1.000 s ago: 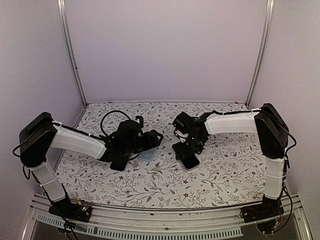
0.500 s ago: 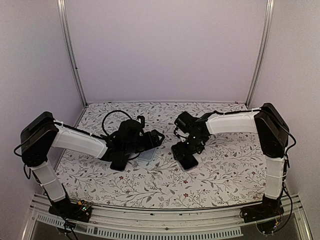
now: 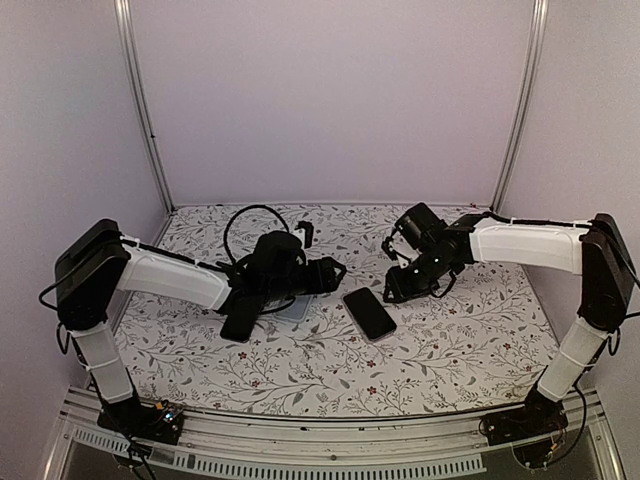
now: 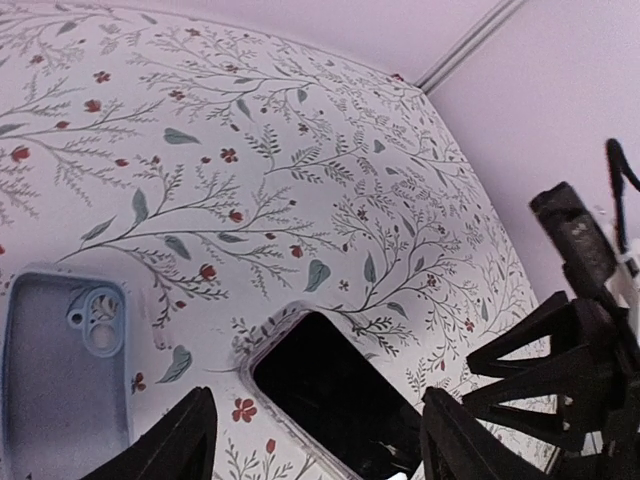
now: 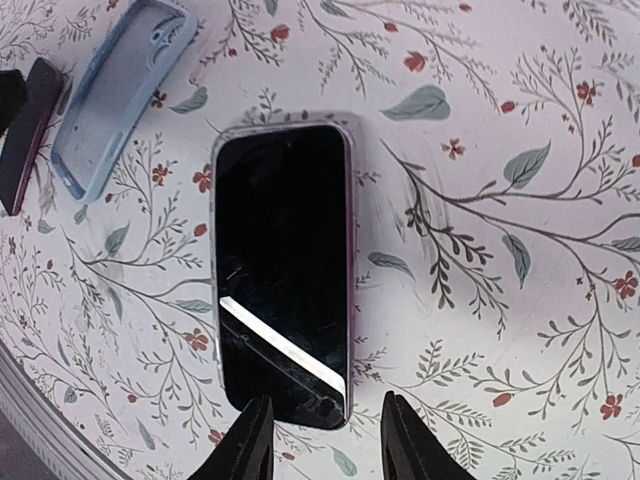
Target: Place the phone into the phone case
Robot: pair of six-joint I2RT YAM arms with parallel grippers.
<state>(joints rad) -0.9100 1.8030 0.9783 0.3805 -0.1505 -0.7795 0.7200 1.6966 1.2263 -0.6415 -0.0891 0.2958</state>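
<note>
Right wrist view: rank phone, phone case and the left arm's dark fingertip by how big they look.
1. phone, largest, nearest the camera.
2. phone case, looks smaller but lies farther off, so that gap is unsure.
3. left arm's fingertip, smallest, partly cut by the frame edge.

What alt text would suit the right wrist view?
A black rectangular smartphone lies screen up on the floral-patterned tablecloth, free of the right claw, which hangs open at the bottom edge. A pale blue phone case lies empty at upper left.

No lettering, brand, number or sign can be read anywhere; the phone (image 5: 283, 270) shows a dark, blank screen.
</note>
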